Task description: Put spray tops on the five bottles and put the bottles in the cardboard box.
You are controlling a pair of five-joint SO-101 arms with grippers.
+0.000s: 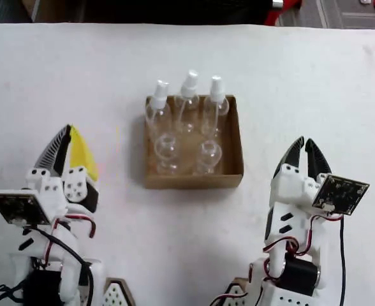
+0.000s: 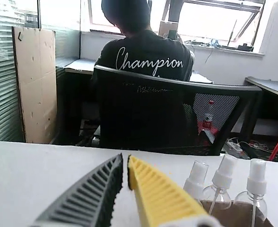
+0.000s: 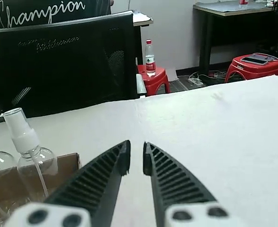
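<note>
Bottles (image 1: 187,109) were all in the cardboard box (image 1: 194,180) mid-table, five of them, clear rounded plastic; the back three wore white spray tops (image 1: 189,81), the front two bottles (image 1: 166,153) just had bare open necks; the box was a shallow brown tray of plain card; left gripper (image 1: 68,129), one ribbed yellow finger and one black, sat pinched closed on nothing beside the box; right gripper (image 1: 304,144), both fingers black and ribbed, had a slim gap at the tips, nothing in it; white table (image 1: 315,76) underneath.

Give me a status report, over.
Left gripper shut, right gripper barely open, both empty. Five bottles in cardboard box, three with spray tops, two without. Nothing in the way.
</note>
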